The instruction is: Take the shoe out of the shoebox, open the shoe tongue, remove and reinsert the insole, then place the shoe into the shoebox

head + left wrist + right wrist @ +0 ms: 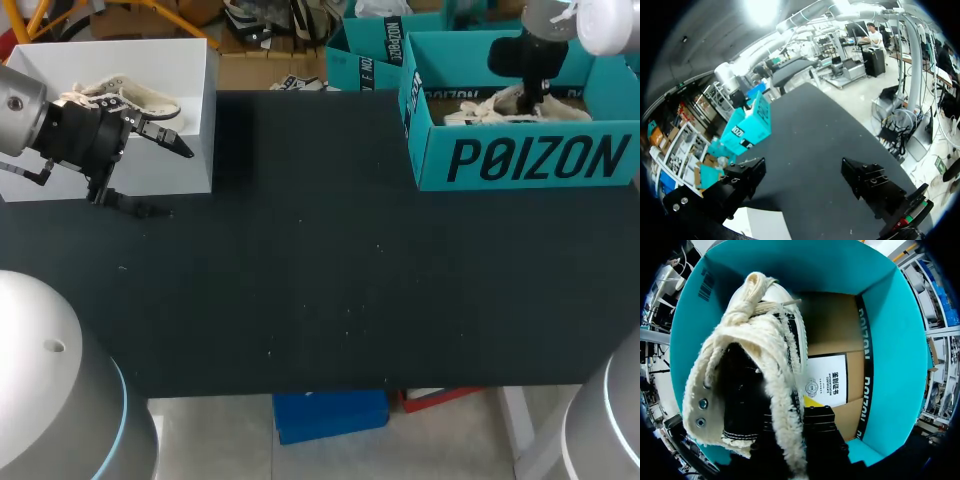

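Upper right of the head view: right gripper (533, 100) is down in the teal shoebox (520, 160) upon the frayed shoe (478, 112), which lies crosswise. Whether it grips cannot be told. Left gripper (804, 169) is spread, empty and farther off.

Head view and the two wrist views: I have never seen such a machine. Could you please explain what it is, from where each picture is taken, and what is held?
This is a robot with two arms at a black table. The head view looks down from above and behind it. Each wrist view comes from a camera on one arm, looking out along its hand. The left hand is open and empty, at the edge of a white box in which a cream shoe lies. The right hand is down inside the teal shoebox, close against a second shoe. Whether it grips that shoe, the pictures do not show.
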Robot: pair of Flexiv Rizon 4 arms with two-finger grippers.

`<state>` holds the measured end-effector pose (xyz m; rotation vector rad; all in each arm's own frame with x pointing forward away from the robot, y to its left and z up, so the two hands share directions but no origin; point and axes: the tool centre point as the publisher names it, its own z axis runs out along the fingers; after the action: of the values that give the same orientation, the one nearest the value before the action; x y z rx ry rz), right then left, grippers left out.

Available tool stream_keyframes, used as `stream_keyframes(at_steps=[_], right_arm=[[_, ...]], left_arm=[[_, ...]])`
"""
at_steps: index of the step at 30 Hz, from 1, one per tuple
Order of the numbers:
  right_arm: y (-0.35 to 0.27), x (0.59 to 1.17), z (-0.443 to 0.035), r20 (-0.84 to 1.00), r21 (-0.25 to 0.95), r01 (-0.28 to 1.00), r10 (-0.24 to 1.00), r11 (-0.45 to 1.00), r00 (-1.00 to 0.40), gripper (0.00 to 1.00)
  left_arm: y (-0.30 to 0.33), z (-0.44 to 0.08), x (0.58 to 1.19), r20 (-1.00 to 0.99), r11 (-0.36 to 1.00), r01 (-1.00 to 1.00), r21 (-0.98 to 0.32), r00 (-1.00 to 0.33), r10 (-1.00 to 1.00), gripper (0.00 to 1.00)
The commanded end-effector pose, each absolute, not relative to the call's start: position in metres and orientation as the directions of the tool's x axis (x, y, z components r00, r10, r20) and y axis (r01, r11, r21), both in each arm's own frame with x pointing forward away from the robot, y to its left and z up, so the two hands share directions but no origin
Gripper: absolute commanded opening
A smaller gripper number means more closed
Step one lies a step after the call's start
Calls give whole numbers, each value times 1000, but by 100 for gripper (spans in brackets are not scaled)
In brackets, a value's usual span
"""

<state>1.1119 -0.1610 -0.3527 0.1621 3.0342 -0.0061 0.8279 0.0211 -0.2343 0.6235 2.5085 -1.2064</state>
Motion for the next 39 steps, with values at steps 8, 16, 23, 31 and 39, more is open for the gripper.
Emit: stream_keyframes(at_steps=[8, 16, 23, 31, 39], right_arm=[[-163, 1125, -372, -82, 3, 89, 89, 996, -993, 0], [-165, 1127, -386, -64, 5, 86, 86, 996, -994, 0], [-165, 1127, -388, -40, 6, 83, 83, 997, -996, 100], [-173, 1129, -372, -46, -9, 90, 90, 996, -995, 100], [-187, 1132, -325, -96, -65, 110, 104, 992, -990, 100]], left_arm=[[21, -235, 827, -435, 558, 498, -663, -864, 254, 100], [21, -235, 827, -435, 558, 498, -663, -864, 254, 100], [21, -235, 827, -435, 558, 498, -663, -864, 254, 100], [21, -235, 827, -435, 558, 498, -663, -864, 254, 100], [21, -235, 827, -435, 558, 498, -663, -864, 254, 100]])
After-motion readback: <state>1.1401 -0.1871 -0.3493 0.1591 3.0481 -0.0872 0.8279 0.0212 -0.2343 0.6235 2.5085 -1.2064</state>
